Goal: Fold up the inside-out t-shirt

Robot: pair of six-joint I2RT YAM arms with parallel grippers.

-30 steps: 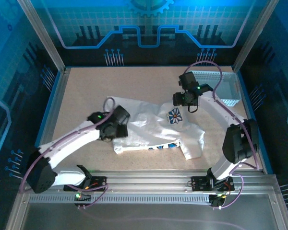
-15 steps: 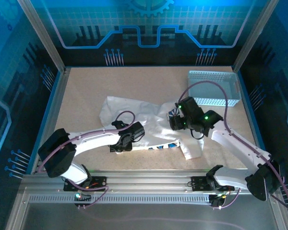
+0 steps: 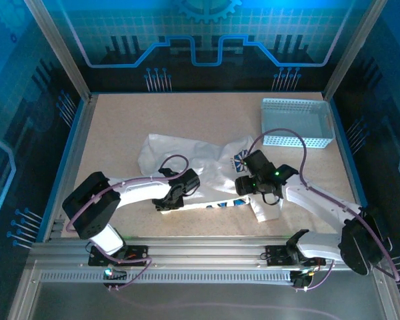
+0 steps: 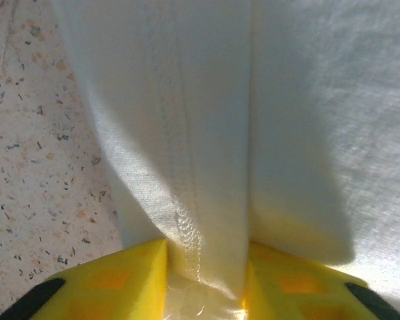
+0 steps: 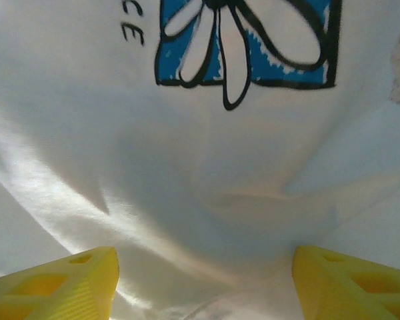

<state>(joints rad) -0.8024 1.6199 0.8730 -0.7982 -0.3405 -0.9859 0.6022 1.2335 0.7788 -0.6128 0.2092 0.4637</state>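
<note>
White cloth of the inside-out t-shirt (image 3: 210, 175) lies crumpled on the table (image 3: 153, 120). Left gripper (image 4: 203, 270) is closing on a hem fold; right gripper (image 5: 203, 260) gapes over the logo (image 5: 247, 47). We judge a shallow pinch may slip on lifting.

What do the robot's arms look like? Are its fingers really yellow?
Yes! The left arm and the right arm are white tubes with chunky black joints. A thin purple cable loops along each. A small green light glows on the right wrist. The fingers are bright yellow wedges.
</note>
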